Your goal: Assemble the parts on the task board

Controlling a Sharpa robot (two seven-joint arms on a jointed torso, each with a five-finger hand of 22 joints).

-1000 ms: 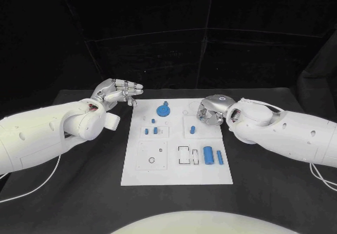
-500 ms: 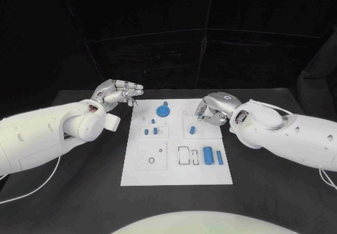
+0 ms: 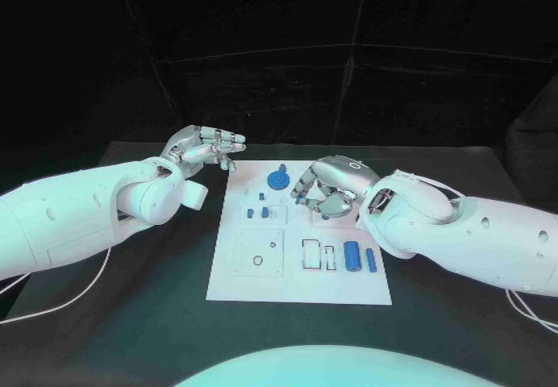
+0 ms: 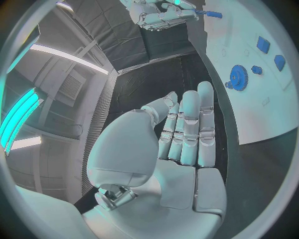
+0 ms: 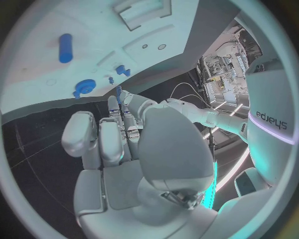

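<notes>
Head view puts the task board (image 3: 299, 278) at the centre of your frame on the black table (image 3: 151, 306); your right hand (image 3: 326, 187) hangs over the board's upper right, its fingers (image 3: 305, 193) pinched on a small blue part (image 3: 301, 196), seen in the left wrist view (image 4: 209, 14) as a short peg at the fingertips; your left hand (image 3: 205, 148) sits at upper left, just off the board's far corner, fingers curled in on nothing; a blue gear (image 3: 278, 179) stands near the board's top, two blue cylinders (image 3: 351, 255) lie at its lower right
</notes>
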